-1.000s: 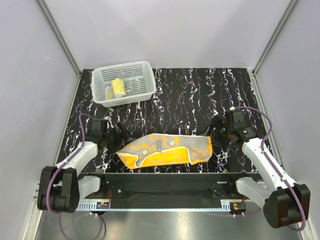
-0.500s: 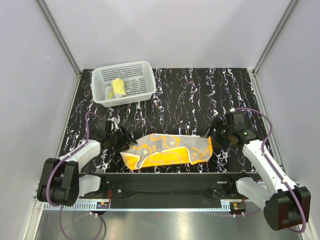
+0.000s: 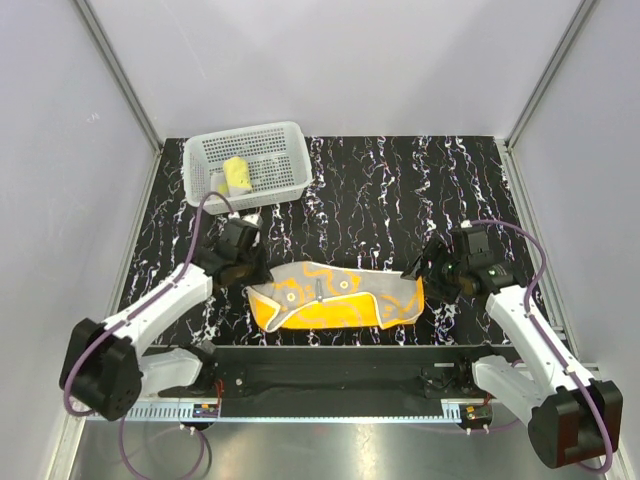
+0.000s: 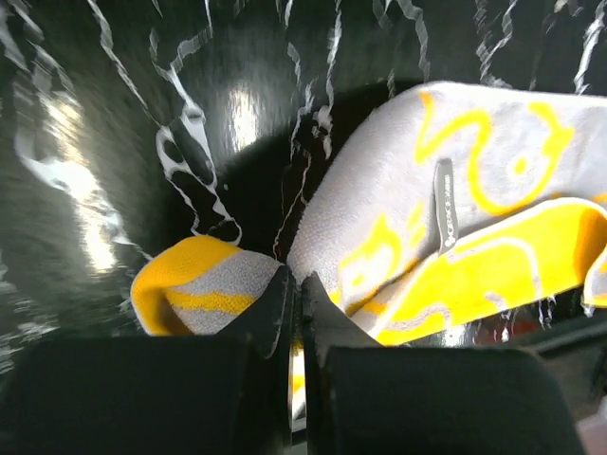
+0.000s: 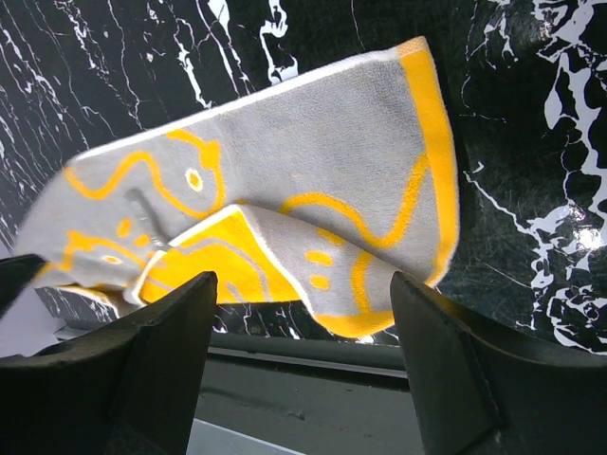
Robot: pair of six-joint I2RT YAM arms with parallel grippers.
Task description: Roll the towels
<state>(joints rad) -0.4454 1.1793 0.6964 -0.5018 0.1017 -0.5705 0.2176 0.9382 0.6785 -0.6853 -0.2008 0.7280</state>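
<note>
Now the black marbled table [image 3: 400,190] carries the bright orange cloth towel [image 3: 340,298], which has line marks and a paler grey back. It lies spread along the near edge, between the two arms, with most of its grey back upward and an orange flap folded over on the near side.

The white plastic mesh basket [image 3: 250,195] stands at the far left corner. The pale yellow cloth towel [image 3: 237,175] lies inside it, already as a small roll.

The change is at the left. A second ago the left gripper [image 3: 250,275] stood open beside the towel's left end. It has since come over that end, and its jaws have closed together [image 4: 296,284]. In the left wrist view a small hump of orange and grey cloth bulges just beside the fingers, so a fold seems pinched between them, though the fingers hide the contact itself. The left end has also pulled a little toward the right.

The right gripper [image 3: 420,268] has stayed at the towel's right end, jaws wide apart [image 5: 299,284], holding nothing.

I judge that the rolling of the orange towel is only starting: the left end is taken, and no turn is made yet.
</note>
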